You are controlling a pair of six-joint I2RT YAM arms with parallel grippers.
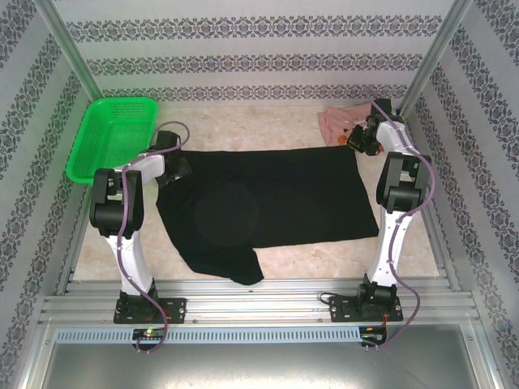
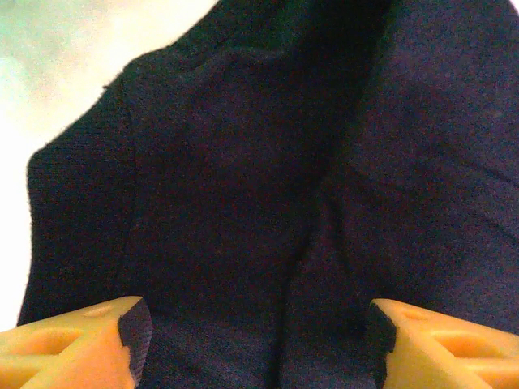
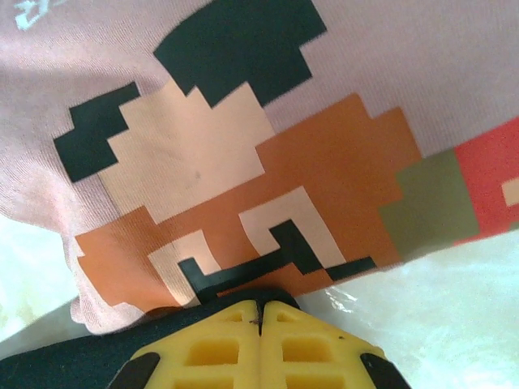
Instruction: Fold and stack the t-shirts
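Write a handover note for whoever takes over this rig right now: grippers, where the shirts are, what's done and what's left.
Left gripper: jaws open, over the far left corner of the black t-shirt.
Right gripper: jaws shut at that shirt's far right corner, beside the pink t-shirt; what they pinch is unclear.
Black t-shirt lies folded in half mid-table; pink one is folded at the far right. Green basket stands far left.
Done: pink one folded, black one folded in half; no stack yet.
Left: finish folding the black one, stack them.
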